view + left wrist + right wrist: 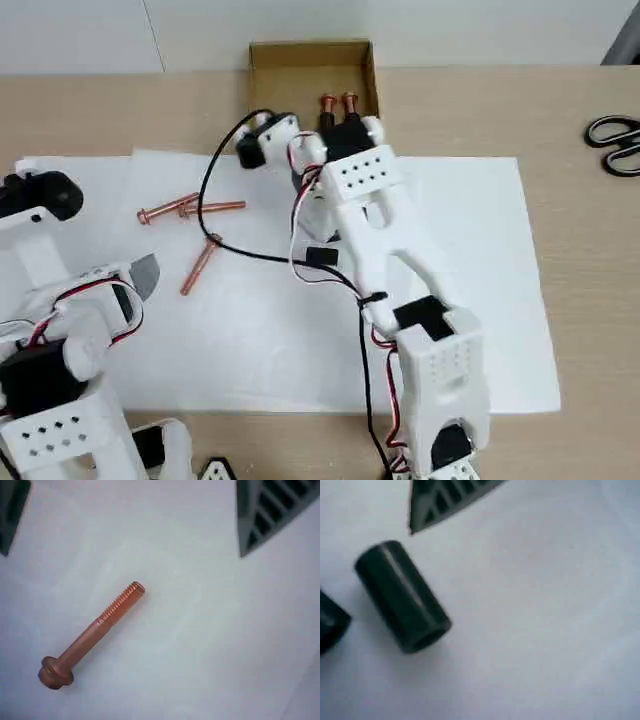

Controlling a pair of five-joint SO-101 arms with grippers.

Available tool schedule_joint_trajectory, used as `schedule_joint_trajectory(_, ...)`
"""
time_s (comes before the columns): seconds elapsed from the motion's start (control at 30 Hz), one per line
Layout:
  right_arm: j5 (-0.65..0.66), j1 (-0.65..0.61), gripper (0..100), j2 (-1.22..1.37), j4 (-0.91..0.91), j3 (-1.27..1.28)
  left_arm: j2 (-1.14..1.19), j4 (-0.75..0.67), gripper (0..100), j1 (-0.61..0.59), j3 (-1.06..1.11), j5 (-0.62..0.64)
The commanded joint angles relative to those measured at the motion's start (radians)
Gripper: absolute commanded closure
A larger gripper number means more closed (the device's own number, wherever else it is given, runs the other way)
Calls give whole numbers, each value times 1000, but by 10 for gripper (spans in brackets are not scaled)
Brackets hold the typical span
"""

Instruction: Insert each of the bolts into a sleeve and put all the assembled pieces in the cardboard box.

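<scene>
Left gripper (125, 550), jaws spread and empty, above a lone copper bolt (92, 636) lying flat on the left half of the white paper sheet (250, 340) (long axis slantwise to the jaw gap), nearer this arm than the right arm (370, 215); no legible print.

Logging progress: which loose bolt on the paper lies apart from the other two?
The slanted bolt beside the black cable; the other two bolts lie together nearer the box.
</scene>
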Motion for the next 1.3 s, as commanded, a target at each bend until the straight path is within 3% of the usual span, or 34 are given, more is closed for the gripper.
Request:
schedule_joint_trajectory(0.0,14,-28,766,18,15,-3,-6,9,724,-5,-5,5)
schedule_joint_trajectory(0.63,48,-62,765,251,4,0,-6,9,724,-6,-5,5)
schedule_joint_trajectory(1.27,64,-58,790,209,2,-6,-6,9,724,-6,-5,5)
